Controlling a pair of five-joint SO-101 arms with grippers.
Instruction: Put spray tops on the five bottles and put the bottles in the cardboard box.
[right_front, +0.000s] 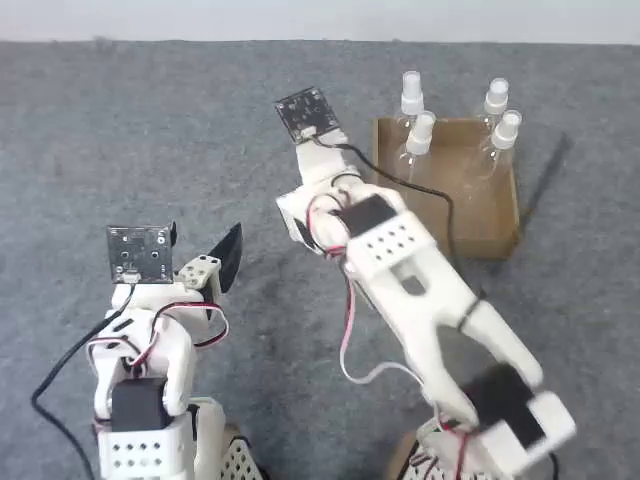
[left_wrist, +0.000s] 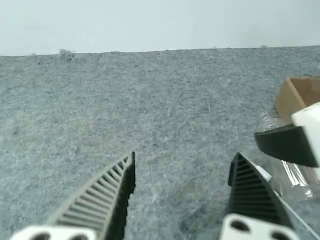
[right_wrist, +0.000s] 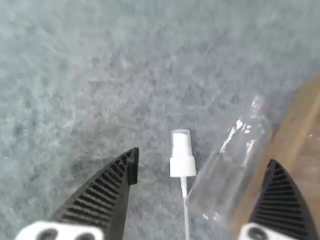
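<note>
**Fig. 1.** Grey felt bench (right_front: 150, 130) w/ 2 arms; judged stage: 4 of 5 bottles done, 5th not yet capped.

(a) Cardboard box (right_front: 485, 225) at the far right of the bench. 4 capped bottles (right_front: 421, 135) stand upright inside it, toward its far side.

(b) Right gripper (right_wrist: 200, 172) hangs low over the felt just beside the box, jaws spread wide and pinching nothing. Between them lie 2 loose items: the last spray top (right_wrist: 181, 155), white, dip tube trailing toward the camera, and the uncapped bottle (right_wrist: 232, 160), clear, apparently on its side. The bottle is just beside the top and close against the box wall; whether it touches either cannot be told.

(c) Left gripper (left_wrist: 182, 172) sits well apart from the box, over bare felt, jaws likewise spread and holding nothing.

**Risks (judgement).**
- Jaws span both items, so closing here could trap top and bottle together or shove the bottle into the box wall.
- The bottle is round and light, i.e. prone to roll or skid on contact.
- The dip tube is thin; a pinch on it vs. on the head could bend it or let the top swivel.
- The right arm reaches along the box, so a sideways sweep may nudge it and tip the 4 standing bottles.
- W/ the left gripper far off, nothing steadies the bottle for capping.
</note>
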